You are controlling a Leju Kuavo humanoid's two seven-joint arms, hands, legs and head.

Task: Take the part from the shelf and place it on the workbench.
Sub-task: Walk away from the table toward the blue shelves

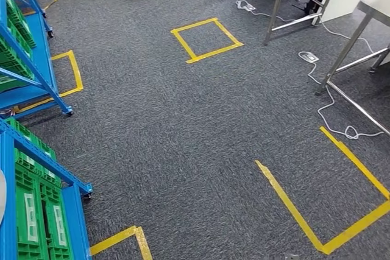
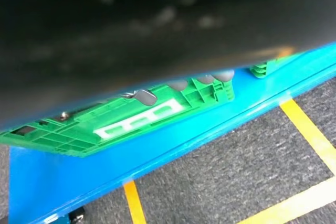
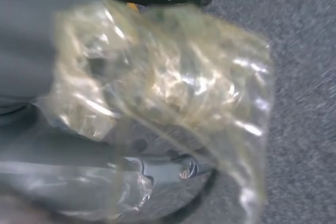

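Right wrist view: clear plastic (image 3: pixel 166 82) is wrapped around the right hand (image 3: pixel 47 145).
That hand carries no part for the workbench; left hand's state cannot be told.

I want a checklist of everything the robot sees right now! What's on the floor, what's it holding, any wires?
Surface: grey carpet marked with yellow tape squares.
Job's things: no part seen in the right hand, only the clear plastic wrap on it; blurred.
Clutter: nothing seen.
Hands: right hand is wrapped in clear plastic and holds no part; left hand's fingers lie close by a green crate, whether they hold anything cannot be told.
Cables: white cables trail under metal table legs.
Surroundings: blue shelf racks with green crates.
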